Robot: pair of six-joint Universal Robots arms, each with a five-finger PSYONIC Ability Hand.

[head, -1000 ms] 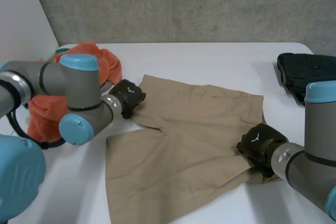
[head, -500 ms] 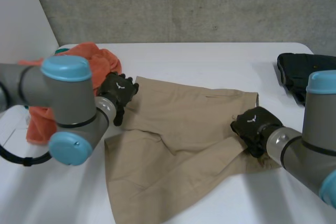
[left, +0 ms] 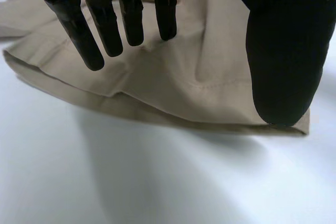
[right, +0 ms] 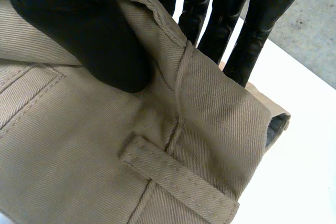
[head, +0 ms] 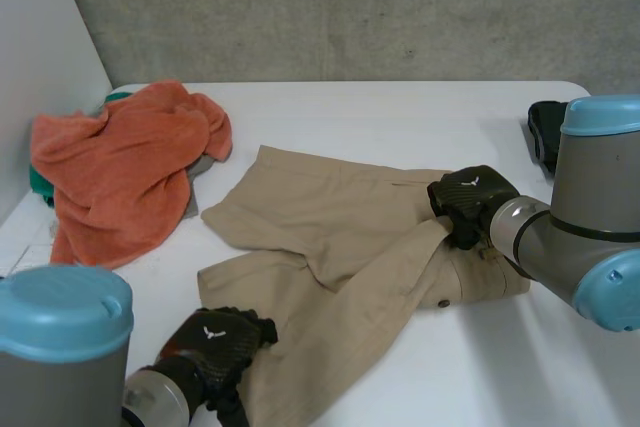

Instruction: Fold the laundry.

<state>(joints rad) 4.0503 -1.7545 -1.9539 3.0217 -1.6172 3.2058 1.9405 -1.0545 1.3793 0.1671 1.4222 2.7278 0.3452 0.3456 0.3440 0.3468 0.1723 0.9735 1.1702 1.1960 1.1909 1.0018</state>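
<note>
At the shorts' (head: 340,237) opposite ends, our right hand (head: 465,202) pinches the waistband (right: 215,114), our left hand (head: 215,342) hangs spread above the hem (left: 173,111).

black bundle (head: 541,142) mostly hidden behind the right arm (head: 585,202).

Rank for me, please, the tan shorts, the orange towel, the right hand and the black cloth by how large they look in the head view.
1. tan shorts
2. orange towel
3. right hand
4. black cloth, which is partly hidden behind the right arm, so its full size is unsure
</note>
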